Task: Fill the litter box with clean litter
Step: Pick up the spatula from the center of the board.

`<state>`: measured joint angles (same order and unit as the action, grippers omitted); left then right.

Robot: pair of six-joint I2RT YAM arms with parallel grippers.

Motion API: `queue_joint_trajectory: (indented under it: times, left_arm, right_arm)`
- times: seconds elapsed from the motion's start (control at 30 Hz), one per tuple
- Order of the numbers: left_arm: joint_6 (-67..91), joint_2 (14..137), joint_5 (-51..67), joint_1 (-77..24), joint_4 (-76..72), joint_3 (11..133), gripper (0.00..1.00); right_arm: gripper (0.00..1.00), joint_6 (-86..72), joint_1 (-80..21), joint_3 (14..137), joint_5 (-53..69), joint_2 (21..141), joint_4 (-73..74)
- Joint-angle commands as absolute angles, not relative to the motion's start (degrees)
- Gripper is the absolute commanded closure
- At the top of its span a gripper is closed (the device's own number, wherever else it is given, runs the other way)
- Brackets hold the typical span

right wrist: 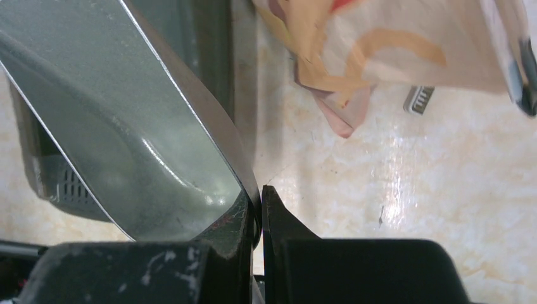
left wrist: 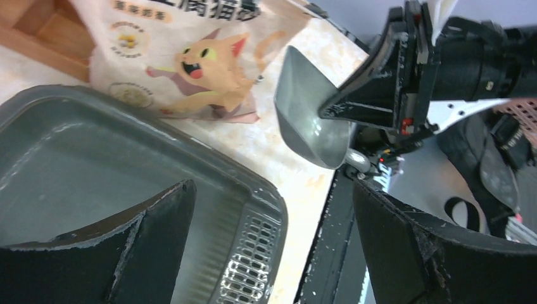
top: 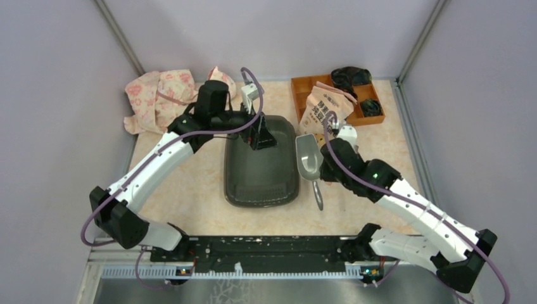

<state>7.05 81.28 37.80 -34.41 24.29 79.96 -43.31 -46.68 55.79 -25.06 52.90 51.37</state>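
Litter box (top: 261, 171): table centre, between the arms. Its long axis runs near to far, with the grilled end toward the arm bases.
Left gripper (top: 259, 139): over the box's far end, jaws spread wide.
Right gripper (right wrist: 258, 209): jaws pinched on the scoop's side wall.
Scoop (top: 306, 155): just right of the box and parallel to it, mouth toward the bag (top: 324, 106), handle toward the near edge.
Organiser (top: 301, 88): far right, behind the bag.
Cloth (top: 158, 95): far left.
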Motion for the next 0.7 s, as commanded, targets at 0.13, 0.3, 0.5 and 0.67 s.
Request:
queue_joint_trajectory:
  times: [0.13,0.3,0.5,0.67]
  left_arm:
    - [6.69,81.41,50.63,-34.87,22.69,79.18,0.01]
    - [6.94,81.48,50.73,-34.94,23.01,77.32,0.01]
    - [6.53,84.23,49.94,-35.72,23.62,77.9,0.01]
    - [6.68,86.24,50.67,-36.83,23.4,79.17,0.01]
  right_arm:
    - [1.0,-25.53,-47.4,64.03,-18.41,54.41,49.03]
    - [1.0,-20.75,-49.4,66.04,-17.63,54.5,49.01]
    - [1.0,-17.71,-54.31,68.35,-19.87,57.14,49.7]
    - [1.0,-15.95,-54.58,69.38,-19.49,58.03,49.73]
